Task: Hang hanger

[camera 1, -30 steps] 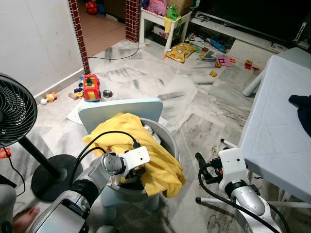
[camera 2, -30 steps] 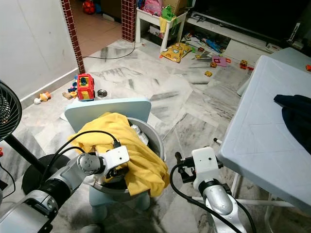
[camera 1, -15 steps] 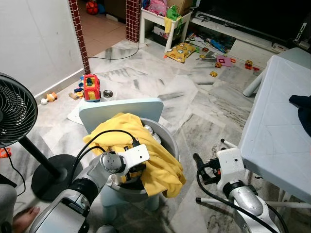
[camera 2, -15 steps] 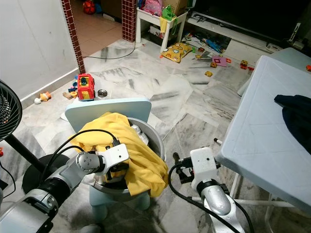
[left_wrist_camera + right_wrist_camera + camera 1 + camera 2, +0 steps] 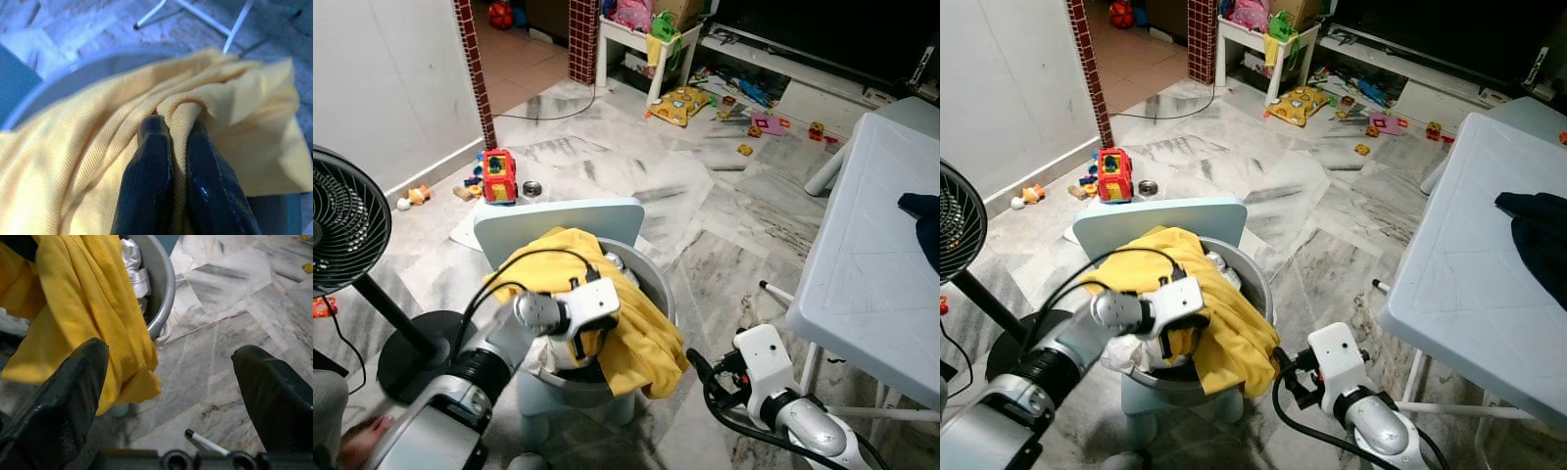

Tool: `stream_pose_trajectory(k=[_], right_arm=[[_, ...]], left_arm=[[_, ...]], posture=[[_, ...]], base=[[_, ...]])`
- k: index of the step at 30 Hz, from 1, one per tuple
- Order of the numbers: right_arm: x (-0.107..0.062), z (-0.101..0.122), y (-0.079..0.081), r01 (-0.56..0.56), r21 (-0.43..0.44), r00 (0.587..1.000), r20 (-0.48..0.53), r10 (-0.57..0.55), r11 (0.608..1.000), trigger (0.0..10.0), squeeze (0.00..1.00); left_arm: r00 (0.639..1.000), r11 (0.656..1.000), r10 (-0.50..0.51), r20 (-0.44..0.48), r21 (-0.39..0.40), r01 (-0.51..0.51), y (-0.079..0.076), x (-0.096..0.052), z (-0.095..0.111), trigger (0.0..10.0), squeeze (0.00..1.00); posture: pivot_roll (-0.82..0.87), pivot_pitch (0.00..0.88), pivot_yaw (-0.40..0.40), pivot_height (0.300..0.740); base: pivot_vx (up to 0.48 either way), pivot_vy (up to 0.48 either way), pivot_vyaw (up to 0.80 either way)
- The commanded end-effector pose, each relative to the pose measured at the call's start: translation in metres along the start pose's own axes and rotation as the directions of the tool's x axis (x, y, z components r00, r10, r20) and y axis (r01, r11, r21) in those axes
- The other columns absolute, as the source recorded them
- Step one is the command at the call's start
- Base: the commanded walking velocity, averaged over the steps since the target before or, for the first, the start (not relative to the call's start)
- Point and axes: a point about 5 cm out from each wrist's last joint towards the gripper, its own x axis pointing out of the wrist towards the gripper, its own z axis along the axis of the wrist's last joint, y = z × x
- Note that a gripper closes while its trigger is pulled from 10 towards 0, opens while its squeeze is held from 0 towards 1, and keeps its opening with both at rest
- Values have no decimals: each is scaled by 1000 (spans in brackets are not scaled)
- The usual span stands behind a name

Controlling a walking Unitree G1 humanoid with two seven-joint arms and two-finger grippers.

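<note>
A: Where is the left pincer (image 5: 177, 147)?

B: It is over the grey basin (image 5: 658, 284), which stands on a small pale blue chair (image 5: 558, 215) on the marble floor (image 5: 724, 225). Its two black fingers (image 5: 151, 181) are clenched on a fold of the yellow cloth (image 5: 641, 338); in the left wrist view the fold is pressed between them.

A: How does the cloth lie?

B: It lies over the basin and falls across the rim on the side toward the right arm, hanging down beside the chair's legs. Some white crumpled fabric (image 5: 131, 262) is also inside the basin, near the far rim.

A: And the right pincer (image 5: 171, 382)?

B: It is low, just beside the basin, above the floor. Its fingers are released and stand wide apart, and nothing is between them. Past them the hanging edge of the cloth and one white leg tip (image 5: 205, 441) with a black end are visible.

A: Where is the hanger?

B: No hanger can be made out in these pictures, so its place cannot be told.

A: What else is around?

B: A black standing fan (image 5: 347, 230) is at the robot's left. A pale blue worktop (image 5: 862, 274) is at its right, with a dark garment (image 5: 925, 220) at the far right edge. A red toy truck (image 5: 497, 176) stands on the floor by the white wall.
</note>
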Motion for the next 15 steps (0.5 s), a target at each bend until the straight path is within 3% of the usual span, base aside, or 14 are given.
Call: stream_pose_trajectory(k=[1, 3, 7, 12, 15], right_arm=[[-1, 2, -9, 30, -1, 1000, 0, -30, 1000, 10000, 0], [0, 2, -10, 33, 0, 999, 0, -33, 999, 10000, 0], [7, 3, -6, 22, -1, 1000, 6, -22, 1000, 10000, 0], [10, 4, -3, 16, -1, 1000, 8, -16, 1000, 10000, 0], [14, 5, -2, 10, -2, 1000, 13, -10, 1000, 10000, 0]], left_arm=[[997, 999, -42, 69, 28, 40, 8, -7, 23, 0, 0], [994, 998, -58, 89, 33, 56, 10, -11, 29, 0, 0], [954, 995, -87, 288, -13, 94, 31, -36, 80, 0, 0], [928, 993, -81, 364, -47, 105, 37, -44, 98, 0, 0], [867, 990, -63, 495, -78, 116, 44, -57, 126, 0, 0]], posture=[[64, 94, -118, 740], [68, 92, -117, 740], [84, 86, -120, 740], [103, 79, -120, 740], [114, 75, -120, 740]], base=[[0, 0, 0], [0, 0, 0], [0, 0, 0], [0, 0, 0], [0, 0, 0]])
